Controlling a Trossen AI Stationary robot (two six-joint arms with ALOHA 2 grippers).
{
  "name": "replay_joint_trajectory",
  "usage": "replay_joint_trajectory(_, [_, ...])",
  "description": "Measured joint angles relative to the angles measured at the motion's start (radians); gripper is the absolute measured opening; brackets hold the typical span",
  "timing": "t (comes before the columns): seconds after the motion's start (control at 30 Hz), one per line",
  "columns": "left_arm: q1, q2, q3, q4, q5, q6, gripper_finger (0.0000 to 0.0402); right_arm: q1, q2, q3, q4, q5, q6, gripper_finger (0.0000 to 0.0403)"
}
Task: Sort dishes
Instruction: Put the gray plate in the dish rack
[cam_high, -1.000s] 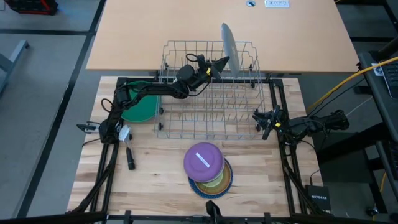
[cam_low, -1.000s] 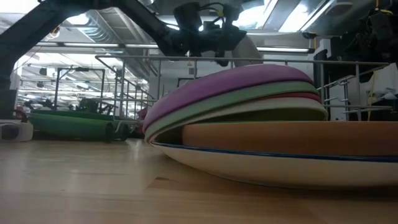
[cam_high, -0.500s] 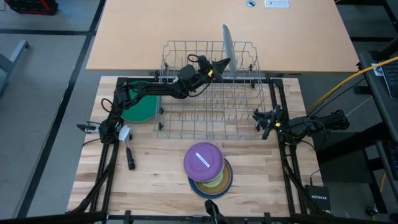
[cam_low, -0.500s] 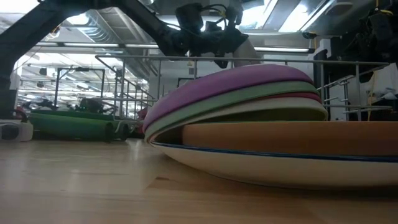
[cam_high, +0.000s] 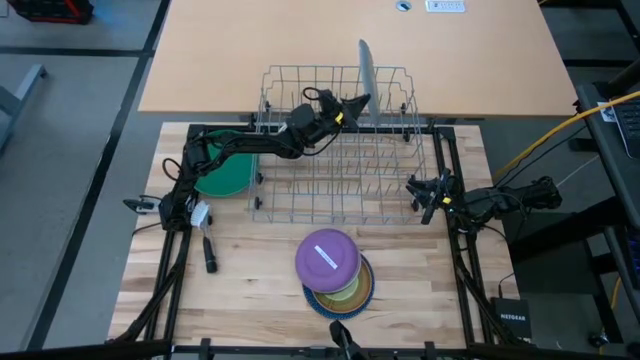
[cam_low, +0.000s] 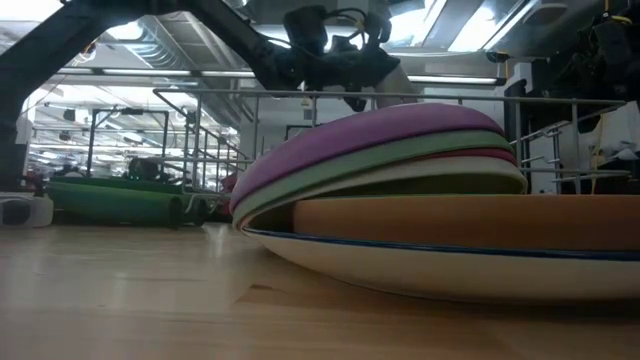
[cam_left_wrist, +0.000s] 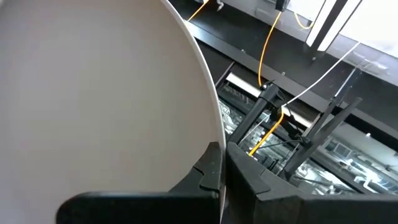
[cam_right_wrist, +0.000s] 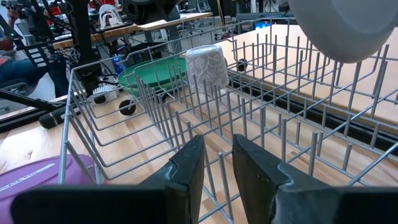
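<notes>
Now your wood table (cam_high: 250, 285) holds a rack (cam_high: 335, 175); at its twelve o'clock, the left gripper (cam_high: 352, 103) clamps a grey plate (cam_high: 366, 68) upright. Right gripper (cam_high: 418, 192) idles at three, slightly parted, empty.

A small black box (cam_high: 511, 319) by the table reads "NETGEAR".

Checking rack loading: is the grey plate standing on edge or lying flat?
On edge: the grey plate shows edge-on above the rack, pinched by the left gripper.
</notes>
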Motion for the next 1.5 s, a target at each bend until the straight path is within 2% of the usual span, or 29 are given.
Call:
replay_joint_trajectory(0.23, [0.000,0.021,0.007,0.035,-0.047,-0.021,0.0000,0.000,0.000,0.000,0.008,0.000,0.000,0.0088])
replay_joint_trajectory(0.37, [0.000,0.024,0.013,-0.012,-0.060,-0.011,0.0000,0.000,0.000,0.001,0.036,-0.001,0.000,0.0088])
replay_joint_trajectory(0.63, [0.005,0.024,0.015,0.025,-0.061,0.003,0.0000,0.000,0.000,0.001,0.037,-0.002,0.000,0.0088])
replay_joint_trajectory(1.27, [0.028,0.024,0.015,-0.191,-0.068,0.017,0.0000,0.000,0.000,0.001,0.053,-0.003,0.000,0.0088])
replay_joint_trajectory(1.5, [0.029,0.024,0.015,-0.149,-0.052,0.029,0.0000,0.000,0.000,0.001,0.052,-0.003,0.000,0.0088])
